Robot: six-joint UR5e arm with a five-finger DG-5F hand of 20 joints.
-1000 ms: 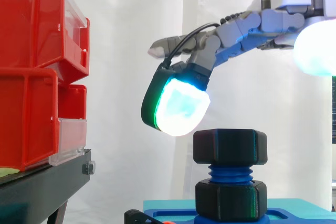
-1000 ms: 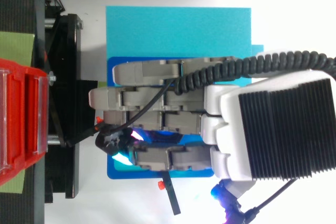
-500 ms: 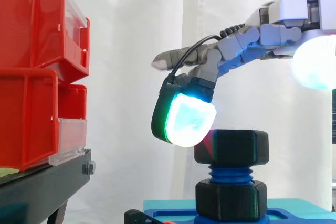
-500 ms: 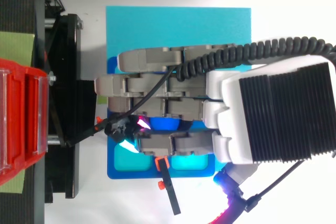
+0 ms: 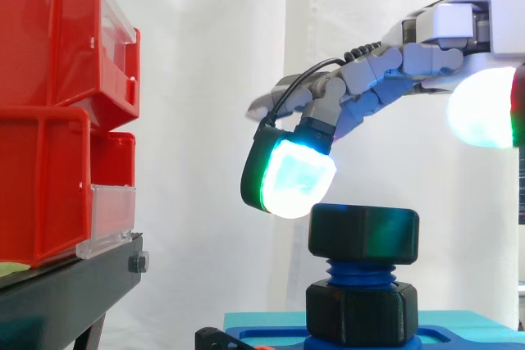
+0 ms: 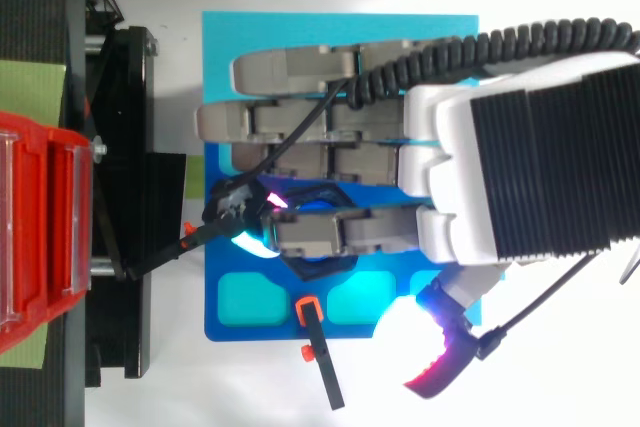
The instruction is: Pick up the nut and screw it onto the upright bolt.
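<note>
The red bins (image 5: 49,112) stand at left on the black stand (image 5: 74,284). The hand (image 5: 435,38) reaches in level from the right, fingers extended, holding nothing. One finger bends down. Its glowing pad (image 5: 291,186) hangs just above the left top edge of the nut (image 5: 363,235), which sits atop the upright blue bolt (image 5: 361,272).

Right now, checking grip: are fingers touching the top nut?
Cannot tell. Side view: a fingertip overlaps the top nut at its corner; no plain gap or contact.
</note>
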